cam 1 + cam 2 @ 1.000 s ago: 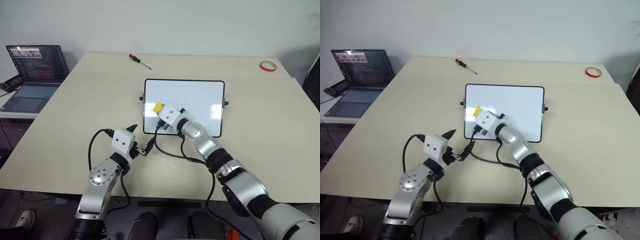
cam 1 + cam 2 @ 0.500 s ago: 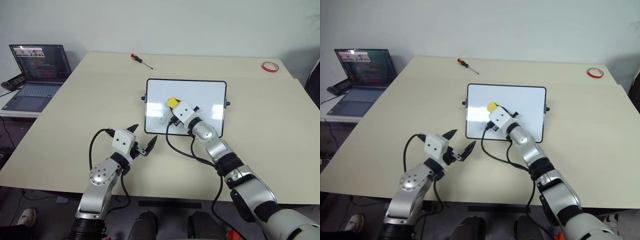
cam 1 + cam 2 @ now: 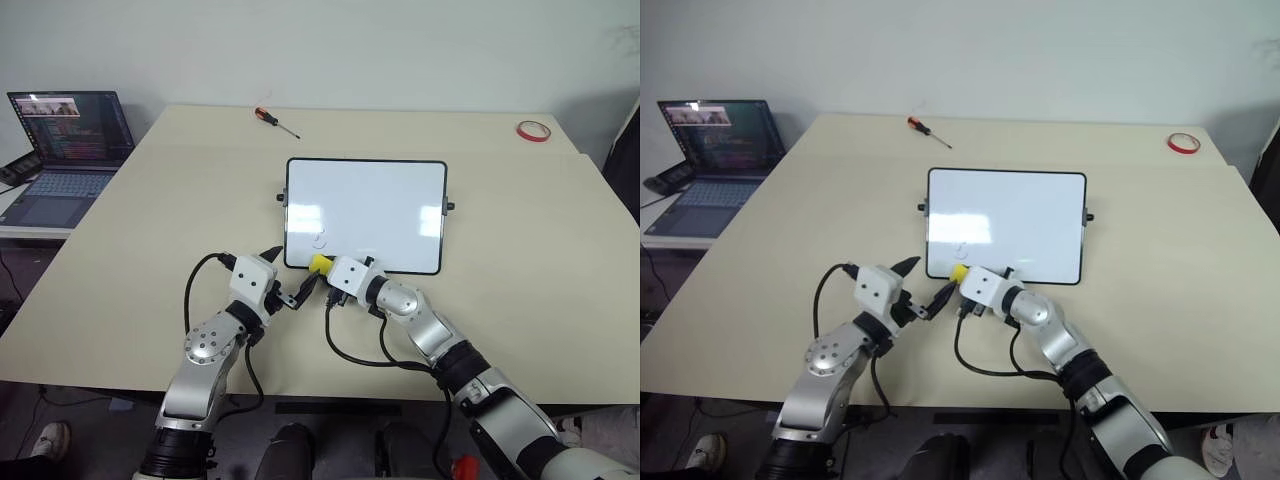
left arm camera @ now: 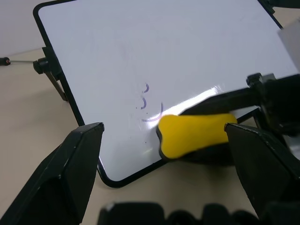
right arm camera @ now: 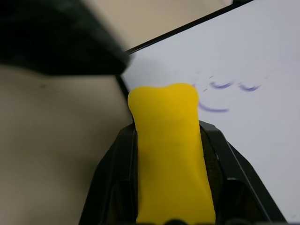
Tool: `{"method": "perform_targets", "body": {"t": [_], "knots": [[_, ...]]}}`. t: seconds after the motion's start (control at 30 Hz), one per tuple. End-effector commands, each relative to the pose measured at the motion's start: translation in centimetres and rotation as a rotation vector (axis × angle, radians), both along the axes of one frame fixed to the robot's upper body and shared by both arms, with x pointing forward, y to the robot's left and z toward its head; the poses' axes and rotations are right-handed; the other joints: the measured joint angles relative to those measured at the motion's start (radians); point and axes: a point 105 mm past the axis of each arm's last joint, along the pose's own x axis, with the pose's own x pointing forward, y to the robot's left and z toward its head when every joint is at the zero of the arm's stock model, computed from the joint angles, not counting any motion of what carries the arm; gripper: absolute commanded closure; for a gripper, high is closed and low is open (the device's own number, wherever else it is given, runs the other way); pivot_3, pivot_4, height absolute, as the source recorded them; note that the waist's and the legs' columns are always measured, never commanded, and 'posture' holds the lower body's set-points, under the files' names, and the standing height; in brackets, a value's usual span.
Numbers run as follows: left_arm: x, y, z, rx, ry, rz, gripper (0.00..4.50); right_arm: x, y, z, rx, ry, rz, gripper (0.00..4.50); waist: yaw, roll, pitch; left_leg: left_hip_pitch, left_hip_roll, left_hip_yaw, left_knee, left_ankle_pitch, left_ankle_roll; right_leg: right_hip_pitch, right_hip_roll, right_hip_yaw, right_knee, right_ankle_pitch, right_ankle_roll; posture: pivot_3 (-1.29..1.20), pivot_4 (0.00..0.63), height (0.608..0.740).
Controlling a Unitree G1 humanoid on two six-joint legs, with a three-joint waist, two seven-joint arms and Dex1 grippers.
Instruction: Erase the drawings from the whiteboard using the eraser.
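Beige table (image 3: 150,230); left wrist view catches faint drawings (image 4: 149,104) beside eraser (image 4: 194,135).

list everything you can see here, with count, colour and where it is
whiteboard: one, white with black frame, middle of the table
drawings: a few faint blue-purple marks left, near the board's near left corner
eraser: one, yellow, at the board's near edge, held in the right gripper
screwdriver: one, red handle, far side of the table
tape ring: one, red, far right corner
laptop: one, dark, screen on, on a side table to the left
table: one, beige
left gripper: black fingers, open, beside the board's near left corner
right gripper: shut on the eraser
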Motion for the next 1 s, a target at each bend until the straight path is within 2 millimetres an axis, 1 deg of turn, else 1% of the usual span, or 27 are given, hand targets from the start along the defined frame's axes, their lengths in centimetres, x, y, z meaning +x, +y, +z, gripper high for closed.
{"method": "perform_targets", "body": {"t": [0.03, 0.1, 0.2, 0.3, 0.33, 0.4, 0.43, 0.47, 0.5, 0.63, 0.73, 0.9, 0.93, 1.0], "knots": [[-0.1, -0.2, 1.0, -0.007, -0.045, -0.004, 0.00, 3.6, -3.7, 2.4, 0.046, -0.097, -0.233, 3.17, 0.002, 0.000, 0.000, 0.000, 0.000, 0.000, 0.000, 0.000, 0.000, 0.000, 0.000, 0.000, 0.000, 0.000, 0.000, 0.00, 0.150, 0.740], [-0.2, -0.2, 1.0, -0.008, -0.045, -0.004, 0.00, 4.2, -4.0, 3.2, 0.064, -0.128, -0.270, 3.17, 0.007, -0.001, 0.001, 0.000, -0.001, -0.001, 0.000, 0.001, 0.000, 0.000, 0.000, -0.001, 0.000, 0.000, 0.000, 0.00, 0.150, 0.740], [-0.2, -0.3, 0.9, -0.009, -0.045, -0.004, 0.00, 4.4, -3.8, 3.3, 0.063, -0.143, -0.279, 3.17, 0.006, -0.001, 0.001, -0.001, -0.002, -0.001, 0.000, 0.001, 0.000, 0.000, 0.000, -0.001, -0.001, 0.000, 0.000, 0.00, 0.150, 0.740], [-0.3, -0.2, 0.9, -0.008, -0.045, -0.002, 0.00, 3.3, -2.4, 1.6, 0.028, -0.085, -0.186, 3.17, 0.002, -0.001, 0.001, -0.001, -0.002, 0.001, -0.003, 0.001, 0.000, -0.001, -0.003, 0.000, -0.001, 0.000, 0.000, 0.00, 0.150, 0.740], [-0.2, -0.2, 0.9, -0.008, -0.045, -0.002, 0.00, 2.7, -1.9, 0.7, 0.001, -0.054, -0.147, 3.17, 0.001, -0.001, 0.001, -0.001, -0.002, 0.001, -0.004, 0.001, 0.000, -0.001, -0.004, 0.000, -0.001, 0.000, 0.000, 0.00, 0.150, 0.740], [-0.2, -0.2, 0.9, -0.008, -0.045, -0.001, 0.00, 1.0, -0.9, -1.9, -0.079, 0.038, -0.030, 3.17, -0.001, -0.001, 0.000, 0.000, -0.001, 0.001, -0.005, 0.001, 0.000, -0.001, -0.004, 0.000, -0.001, 0.000, 0.000, 0.00, 0.150, 0.740], [-0.2, -0.2, 0.8, -0.008, -0.045, -0.002, 0.00, 0.2, -0.7, -2.8, -0.110, 0.068, 0.014, 3.17, -0.001, -0.001, 0.000, 0.000, -0.001, 0.001, -0.005, 0.001, 0.000, -0.001, -0.004, 0.000, -0.001, 0.000, 0.000, 0.00, 0.150, 0.740], [-0.2, -0.3, 0.8, -0.009, -0.045, -0.003, 0.00, -0.4, -0.6, -3.3, -0.128, 0.091, 0.046, 3.17, -0.002, -0.001, 0.000, 0.001, -0.001, 0.001, -0.005, 0.001, 0.000, -0.001, -0.004, 0.000, -0.001, 0.000, 0.000, 0.00, 0.150, 0.740], [-0.2, -0.3, 0.8, -0.010, -0.045, -0.003, 0.00, -0.6, -0.6, -3.5, -0.134, 0.099, 0.056, 3.17, -0.001, -0.001, 0.000, 0.001, -0.001, 0.001, -0.005, 0.001, 0.000, -0.001, -0.004, 0.000, -0.001, 0.000, 0.000, 0.00, 0.150, 0.740], [-0.1, -0.3, 0.8, -0.011, -0.044, -0.004, 0.00, -0.2, -0.9, -2.8, -0.134, 0.079, 0.045, 3.17, 0.003, -0.001, 0.000, 0.001, -0.002, 0.000, -0.005, 0.001, 0.000, 0.000, -0.005, -0.001, -0.001, 0.000, 0.000, 0.00, 0.150, 0.740], [-0.1, -0.3, 0.8, -0.012, -0.043, -0.004, 0.00, 1.4, -1.6, -1.2, -0.097, 0.023, -0.040, 3.17, 0.003, -0.001, 0.001, 0.001, -0.002, 0.000, -0.005, 0.001, 0.000, 0.000, -0.005, -0.001, -0.001, 0.000, 0.000, 0.00, 0.150, 0.740], [-0.2, -0.3, 0.8, -0.013, -0.043, -0.002, 0.00, 3.8, -3.0, 2.1, -0.009, -0.109, -0.207, 3.17, 0.004, -0.001, 0.001, 0.001, -0.002, 0.000, -0.005, 0.001, 0.000, 0.000, -0.005, -0.001, -0.001, 0.000, 0.000, 0.00, 0.150, 0.740], [-0.2, -0.3, 0.8, -0.013, -0.043, -0.001, 0.00, 4.1, -3.2, 2.4, 0.004, -0.121, -0.227, 3.17, 0.005, -0.001, 0.001, 0.001, -0.002, -0.001, -0.005, 0.001, 0.000, 0.000, -0.005, -0.001, -0.001, 0.000, 0.000, 0.00, 0.150, 0.740], [-0.3, -0.3, 0.8, -0.014, -0.042, -0.001, 0.00, 4.2, -3.0, 2.4, 0.016, -0.111, -0.230, 3.17, 0.004, -0.001, 0.001, 0.000, -0.002, -0.001, -0.005, 0.001, 0.000, 0.000, -0.005, -0.001, -0.001, 0.000, 0.000, 0.00, 0.150, 0.740]]}}
